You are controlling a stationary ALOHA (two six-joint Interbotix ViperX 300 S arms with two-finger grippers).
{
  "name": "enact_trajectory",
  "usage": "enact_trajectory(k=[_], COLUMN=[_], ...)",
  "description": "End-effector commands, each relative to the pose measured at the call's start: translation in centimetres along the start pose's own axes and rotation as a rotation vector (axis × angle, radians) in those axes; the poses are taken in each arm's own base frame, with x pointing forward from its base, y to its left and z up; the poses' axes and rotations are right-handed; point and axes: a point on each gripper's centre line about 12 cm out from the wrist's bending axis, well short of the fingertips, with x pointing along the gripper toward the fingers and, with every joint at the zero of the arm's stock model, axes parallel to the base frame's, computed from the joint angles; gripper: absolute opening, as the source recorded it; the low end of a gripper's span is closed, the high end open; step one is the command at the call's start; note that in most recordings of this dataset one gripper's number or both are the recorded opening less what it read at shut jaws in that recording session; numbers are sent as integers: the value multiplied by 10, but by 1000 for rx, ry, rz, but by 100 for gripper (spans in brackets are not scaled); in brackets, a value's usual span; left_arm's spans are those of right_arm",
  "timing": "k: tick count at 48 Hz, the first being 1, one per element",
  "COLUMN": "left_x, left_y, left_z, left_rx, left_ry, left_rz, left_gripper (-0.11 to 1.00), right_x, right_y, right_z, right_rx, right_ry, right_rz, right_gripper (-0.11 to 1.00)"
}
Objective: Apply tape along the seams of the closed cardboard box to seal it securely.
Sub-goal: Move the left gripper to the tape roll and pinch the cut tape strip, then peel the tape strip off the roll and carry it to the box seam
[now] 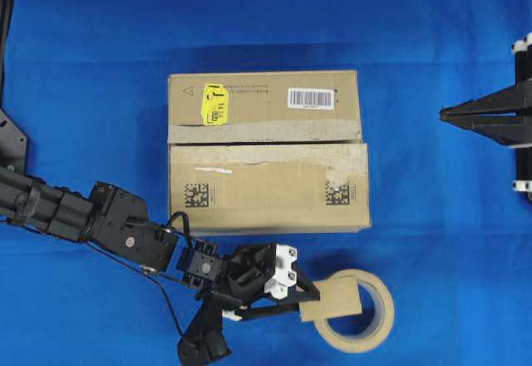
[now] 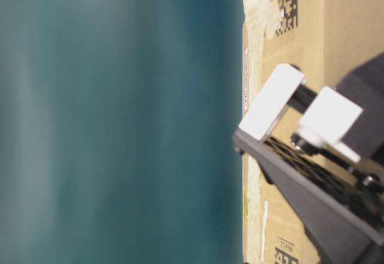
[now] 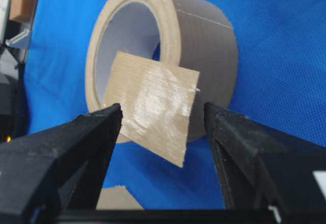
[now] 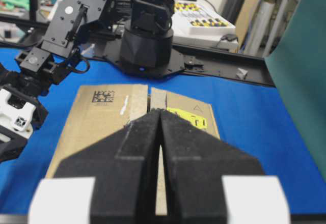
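Two arms show in the overhead view, one at the lower left and one at the right edge. The left gripper (image 1: 320,299) sits low in the frame, its fingers (image 3: 81,147) spread wide on either side of the tape (image 3: 155,104), a short tan piece that stands up from the front of the tape roll (image 1: 359,310). In the left wrist view the piece fills the middle of the frame between the two dark fingers; whether either finger touches it cannot be told. The roll lies at the lower right of the overhead view, on the blue desk (image 1: 100,66), just below the lower right corner of the cardboard box (image 1: 266,151).

The box occupies the centre of the overhead view, closed, with a yellow sticker (image 1: 215,104) and a white barcode label (image 1: 310,98) on its upper flap and two black square codes on its lower flap. The seams (image 1: 266,142) run left to right across the middle of the lid, edged with greyish tape residue.

At the right edge of the overhead view the right gripper (image 1: 443,114) points toward the box, well apart from it. Its fingers (image 4: 137,152) are pressed together with nothing between them, as the right wrist view shows.
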Motion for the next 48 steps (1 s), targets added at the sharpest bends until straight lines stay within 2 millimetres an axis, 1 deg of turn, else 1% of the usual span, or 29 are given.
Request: enact_trajectory(k=[1, 5, 8, 11, 17, 20, 25, 34, 42, 48], left_x=[0, 0, 0, 0, 1, 2, 1, -8, -23, -40], left_y=[15, 14, 13, 12, 10, 9, 10, 27, 51, 73], left_z=[10, 13, 14, 14, 13, 13, 14, 23, 34, 39], left_rx=[-3, -2, -1, -1, -2, -2, -6, 1, 78, 129], left_ry=[-28, -34, -36, -35, -21, -14, -13, -24, -26, -24], left_rz=[48, 48, 45, 41, 12, -4, -10, 10, 15, 40], left_gripper=[62, 59, 50, 38, 7, 0, 0, 0, 0, 0], right_x=[3, 3, 3, 3, 3, 3, 3, 3, 3, 3], right_y=[0, 0, 0, 0, 0, 0, 0, 0, 0, 0], right_z=[10, 10, 10, 10, 10, 10, 10, 9, 8, 8], right_rx=[-3, -3, -3, -2, -2, -3, -2, 0, 3, 8], right_ry=[-25, -25, -25, -25, -25, -25, -25, -17, -3, -5], right_rz=[-1, -1, -1, -1, -1, -1, -1, -1, -1, -1], right_gripper=[0, 0, 0, 0, 0, 0, 0, 0, 0, 0])
